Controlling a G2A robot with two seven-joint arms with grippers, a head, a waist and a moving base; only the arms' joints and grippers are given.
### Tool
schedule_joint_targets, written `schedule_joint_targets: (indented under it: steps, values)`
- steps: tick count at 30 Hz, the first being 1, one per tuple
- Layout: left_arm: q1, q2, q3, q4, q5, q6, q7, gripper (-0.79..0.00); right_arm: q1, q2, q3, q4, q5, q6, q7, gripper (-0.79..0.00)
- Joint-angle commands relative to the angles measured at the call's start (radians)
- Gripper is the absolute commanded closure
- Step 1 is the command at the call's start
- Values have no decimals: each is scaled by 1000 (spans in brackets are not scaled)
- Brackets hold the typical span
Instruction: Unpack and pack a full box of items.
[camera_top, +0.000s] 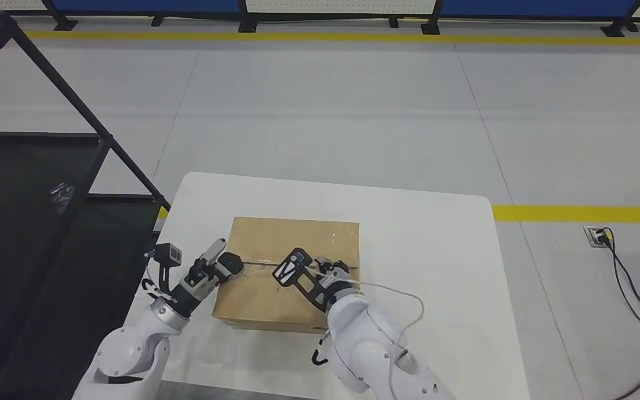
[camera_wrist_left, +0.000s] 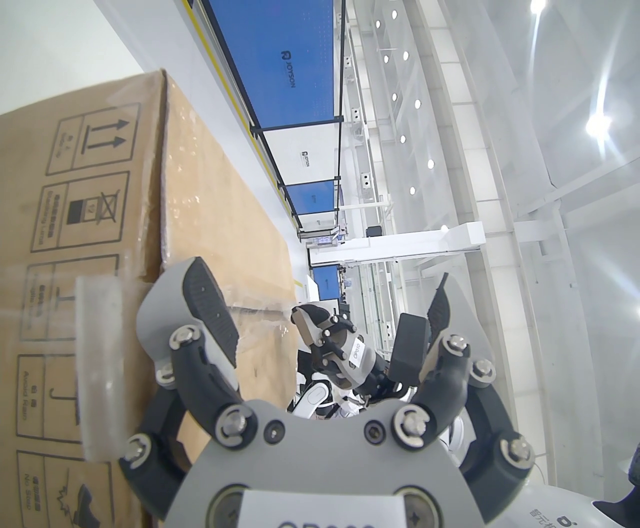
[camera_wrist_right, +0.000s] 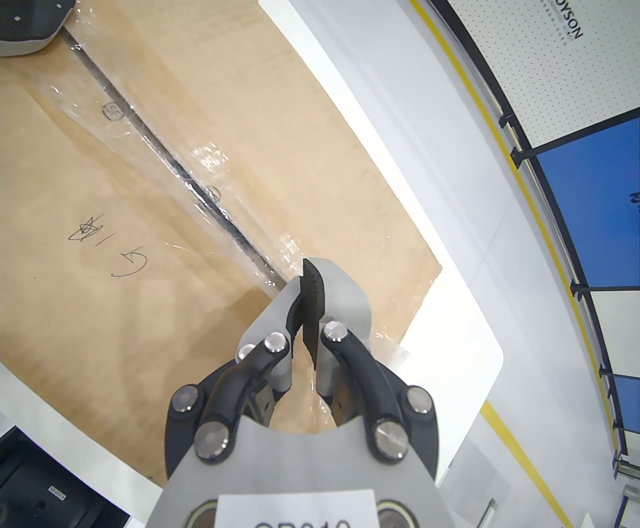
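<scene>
Crosswise on table (camera_top: 430, 260), long box (camera_top: 270, 240); taped seam (camera_top: 255, 263) lengthwise

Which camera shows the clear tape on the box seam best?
Right wrist view: the tape runs wrinkled along the box seam, close up. Top view shows a faint line; left wrist view, the end stuck on the box's side.

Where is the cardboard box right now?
Top view: the taped brown cardboard box sits on the white table, left gripper at its left edge, right gripper over its seam.
</scene>
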Motion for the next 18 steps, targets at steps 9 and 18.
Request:
schedule_joint_targets:
  steps: [9, 18]
  values:
    - [6, 1, -2, -5, 0, -1, -2, -785, -7, -12, 88, 4, 130, 40, 18, 0]
    - [9, 1, -2, -6, -2, -4, -6, -785, -45, -5, 222, -15, 347, -12, -3, 0]
